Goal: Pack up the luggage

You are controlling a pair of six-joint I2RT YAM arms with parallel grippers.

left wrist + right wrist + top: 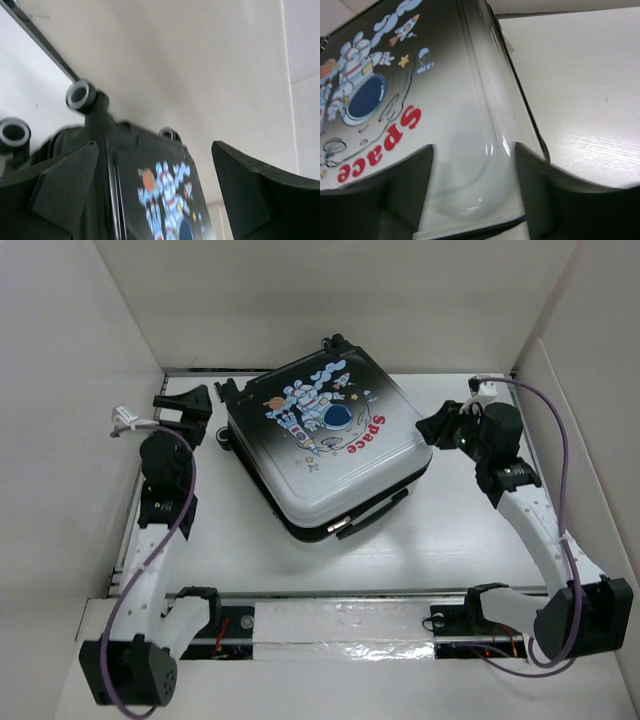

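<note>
The suitcase (325, 450) lies flat at the middle of the bench (450, 550), print side up, its lid down on the base. Nothing loose shows around it, so I judge the filling done and the step in hand to be closing or securing the case. Whether it is zipped cannot be told from these views.

The left hand (200, 408) sits at about 10 o'clock from the case, just beside the end with the wheels (80, 95). Its fingers are spread wide and grip nothing, and they frame that end in the wrist view. The left arm reaches up along the 9 o'clock edge of the bench.

The right hand (432, 428) is at 3 o'clock, close against the case's white corner. Its fingers (395, 190) are parted and empty, and they straddle the rim. Contact cannot be told. The right arm bends in from 5 o'clock.

The next move probably calls for one hand to steady the shell while the other presses the lid or finds the zip pull.
</note>
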